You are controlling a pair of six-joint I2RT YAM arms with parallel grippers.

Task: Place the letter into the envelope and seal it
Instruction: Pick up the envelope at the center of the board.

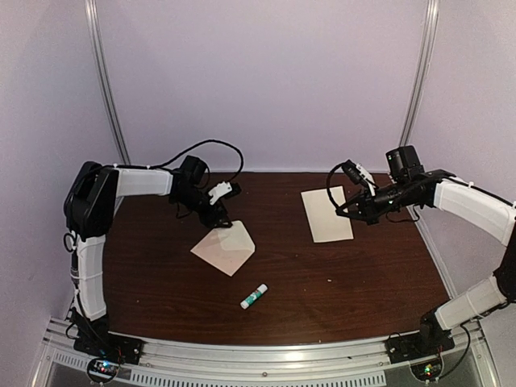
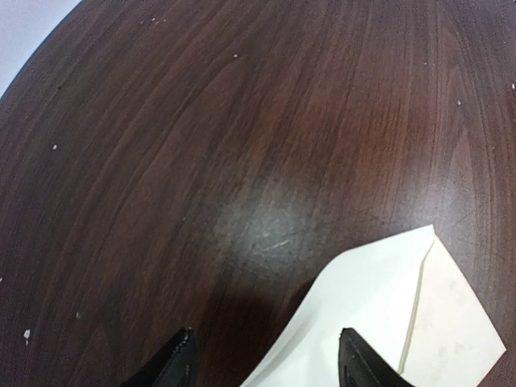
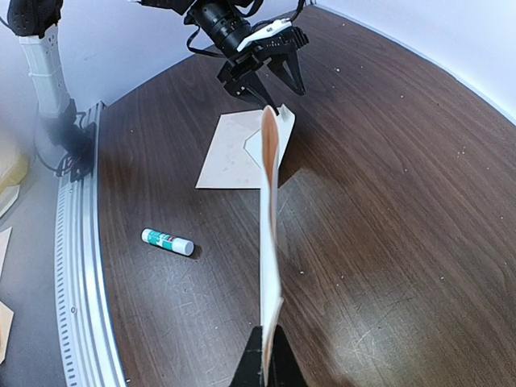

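Observation:
The cream envelope (image 1: 226,247) lies on the dark table left of centre, its flap (image 2: 379,302) lifted a little with a shadow under it. My left gripper (image 1: 219,211) hangs open just over the envelope's far corner. In the left wrist view the flap's edge runs between the two black fingertips (image 2: 357,363), and my left gripper (image 2: 268,356) is not closed on it. My right gripper (image 3: 268,343) is shut on the letter (image 3: 270,218), which stands edge-on from the jaws. From above, the letter (image 1: 326,216) shows at the right with my right gripper (image 1: 355,207) at its right edge.
A white and green glue stick (image 1: 253,296) lies nearer the front, below the envelope, and shows again as the glue stick (image 3: 168,241) in the right wrist view. A metal rail (image 1: 266,355) borders the table's near edge. Walls close in at the back and sides.

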